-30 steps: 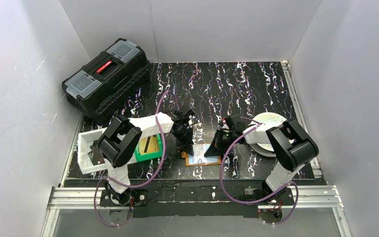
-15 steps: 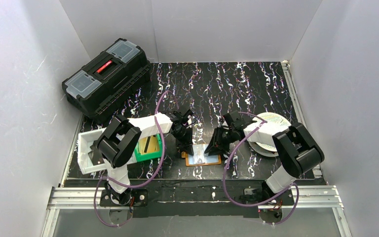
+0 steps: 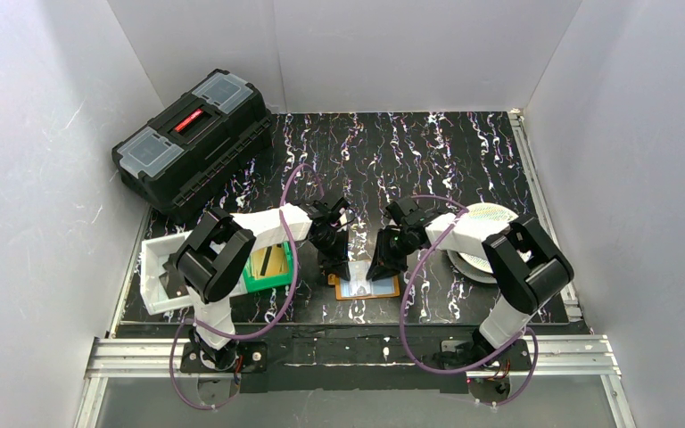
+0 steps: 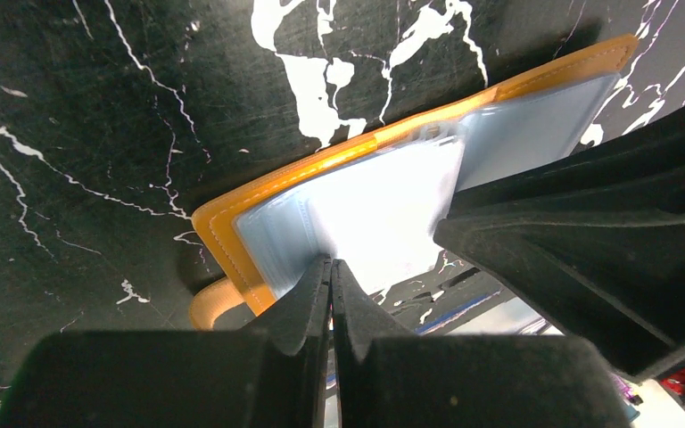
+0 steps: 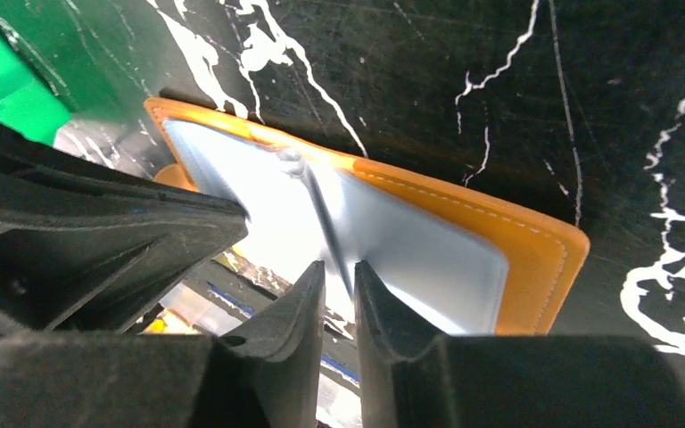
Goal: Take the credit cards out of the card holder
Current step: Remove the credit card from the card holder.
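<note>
The orange card holder (image 3: 367,287) lies open on the black marbled table, its silvery-clear pockets facing up. It also shows in the left wrist view (image 4: 232,236) and the right wrist view (image 5: 499,232). My left gripper (image 3: 337,267) is shut, with its tips (image 4: 331,264) pressed on the left pocket. My right gripper (image 3: 382,267) stands over the middle fold, its jaws a narrow gap apart (image 5: 339,266). The edge of a thin clear pocket leaf (image 5: 317,201) runs into that gap. A gold-yellow card and a black card (image 3: 270,259) lie in the green bin. I see no card in the holder's pockets.
The green bin (image 3: 260,278) sits just left of the left gripper, with a white tray (image 3: 154,267) beyond it. A black toolbox (image 3: 194,141) stands at the back left. A round white patterned disc (image 3: 489,216) lies under the right arm. White walls enclose the table.
The right arm's wrist and forearm have swung a little left, turning its gripper over the holder's middle. The left arm and the holder have not moved.
</note>
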{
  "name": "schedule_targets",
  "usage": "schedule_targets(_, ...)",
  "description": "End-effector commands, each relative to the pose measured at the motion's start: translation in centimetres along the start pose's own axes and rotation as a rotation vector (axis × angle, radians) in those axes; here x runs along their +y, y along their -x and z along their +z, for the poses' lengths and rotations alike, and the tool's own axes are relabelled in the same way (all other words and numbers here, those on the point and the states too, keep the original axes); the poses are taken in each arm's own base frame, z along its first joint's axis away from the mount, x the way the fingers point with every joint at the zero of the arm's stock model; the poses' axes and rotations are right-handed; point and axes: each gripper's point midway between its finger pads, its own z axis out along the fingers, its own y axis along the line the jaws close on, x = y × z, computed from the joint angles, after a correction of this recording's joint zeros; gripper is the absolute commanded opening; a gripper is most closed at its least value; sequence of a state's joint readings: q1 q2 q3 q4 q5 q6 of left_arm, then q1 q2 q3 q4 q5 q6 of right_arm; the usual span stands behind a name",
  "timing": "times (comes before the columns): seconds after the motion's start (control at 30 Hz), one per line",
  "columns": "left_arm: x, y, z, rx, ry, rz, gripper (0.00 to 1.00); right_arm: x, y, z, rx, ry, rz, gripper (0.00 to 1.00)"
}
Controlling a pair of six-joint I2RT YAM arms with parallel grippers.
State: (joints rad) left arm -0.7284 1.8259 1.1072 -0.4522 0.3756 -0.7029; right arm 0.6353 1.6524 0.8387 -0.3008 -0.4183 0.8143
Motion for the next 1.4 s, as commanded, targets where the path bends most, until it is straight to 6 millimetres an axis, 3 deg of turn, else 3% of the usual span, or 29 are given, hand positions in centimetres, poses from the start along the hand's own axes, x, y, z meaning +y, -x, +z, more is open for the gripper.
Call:
schedule_targets(0.0,1.1,-0.7,0.3,0.015,0.039,0.016,0.00,-0.3,0.3,0.1,-0.009,-0.087,-0.023,0.23)
schedule_targets(0.17,0.9,-0.6,0.0,0.007,0.032,0.022,0.00,-1.4,0.1,0.3,0.005,-0.163,-0.022,0.15)
schedule_targets(0.53,0.8,0.2,-3.2,-0.064,0.097,0.054,0.06,-3.4,-0.1,0.7,0.048,-0.282,-0.002,0.05)
schedule_targets(1.1,-1.0,0.5,-2.8,-0.053,0.024,0.102,0.07,-3.2,-0.3,1.1,0.077,-0.274,-0.006,0.03)
schedule_targets(1.23,-1.7,0.1,-1.5,-0.024,0.030,0.127,0.07,-3.1,-0.3,1.2,0.082,-0.268,-0.006,0.03)
schedule_targets(1.37,-3.2,0.3,-2.0,-0.050,-0.028,0.128,0.07,-1.4,0.0,0.3,0.056,-0.212,-0.028,0.05)
